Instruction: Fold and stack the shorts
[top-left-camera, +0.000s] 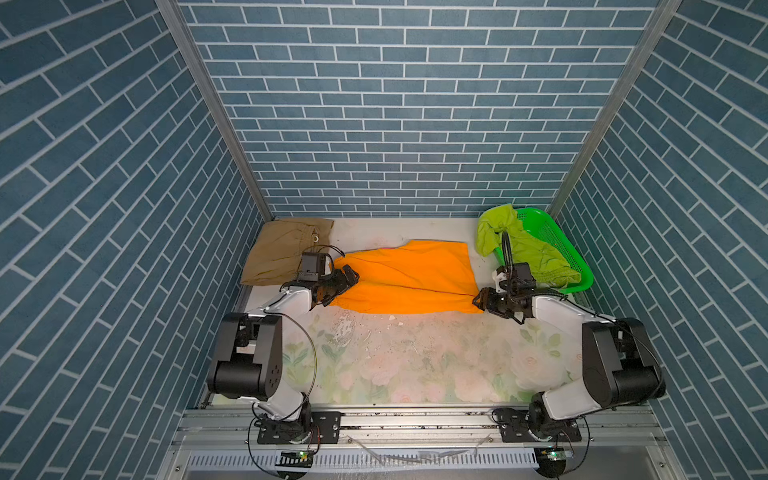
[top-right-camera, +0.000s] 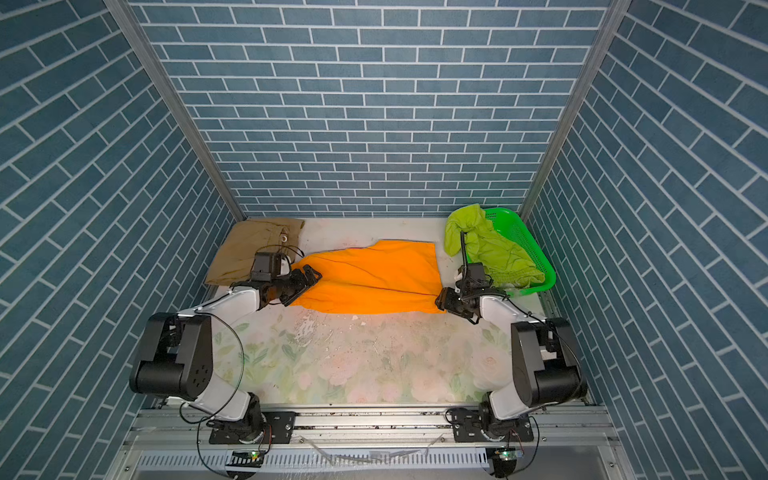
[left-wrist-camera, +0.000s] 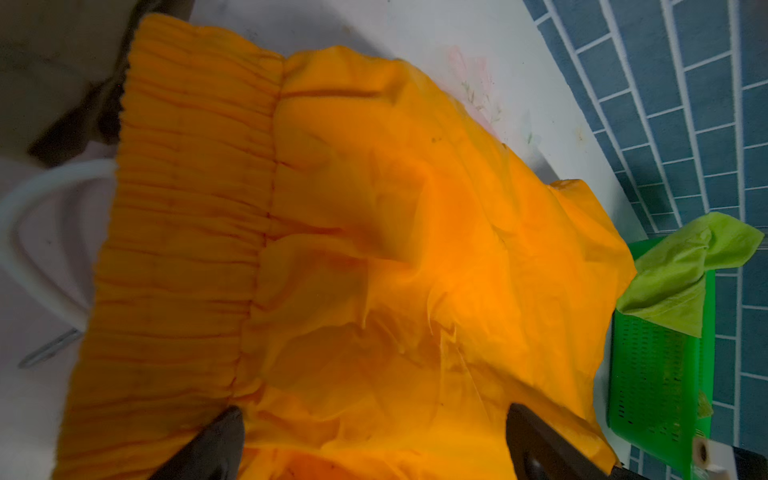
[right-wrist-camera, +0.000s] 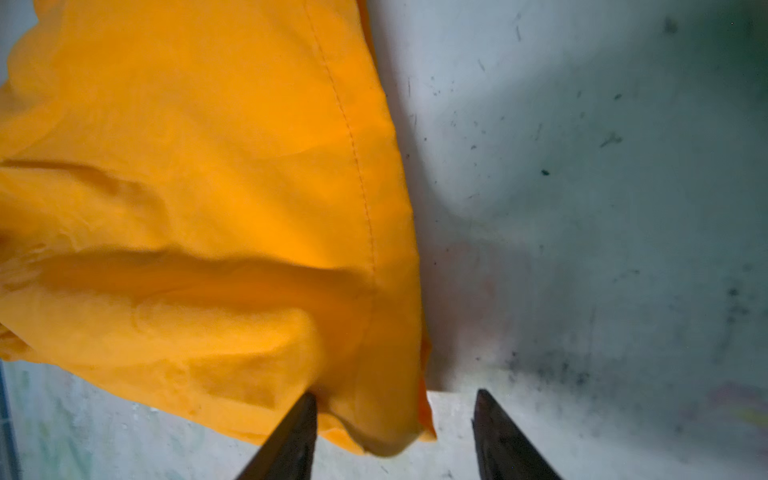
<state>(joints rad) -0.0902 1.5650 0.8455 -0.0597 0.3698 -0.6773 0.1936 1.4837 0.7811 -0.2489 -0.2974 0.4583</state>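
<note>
Orange cloth shorts (top-left-camera: 409, 276) lie spread on the desk (top-left-camera: 415, 365) in both top views, between folded tan cloth shorts (top-left-camera: 278, 253) and lime green cloth shorts (top-left-camera: 528, 249) in a green perforated plastic basket (top-left-camera: 555, 237). Left wrist view: left tool (left-wrist-camera: 374, 409) released, jaws wide over the waistband end. Right wrist view: right tool (right-wrist-camera: 395, 395) released, hem corner between parted jaws.

The left claw (top-left-camera: 344, 284) is covering part of the waistband of the bright orange cloth shorts (top-left-camera: 411, 276) in both top views, while the tan cloth shorts (left-wrist-camera: 50, 54) are showing only as an edge-cropped blur in the left wrist view.
</note>
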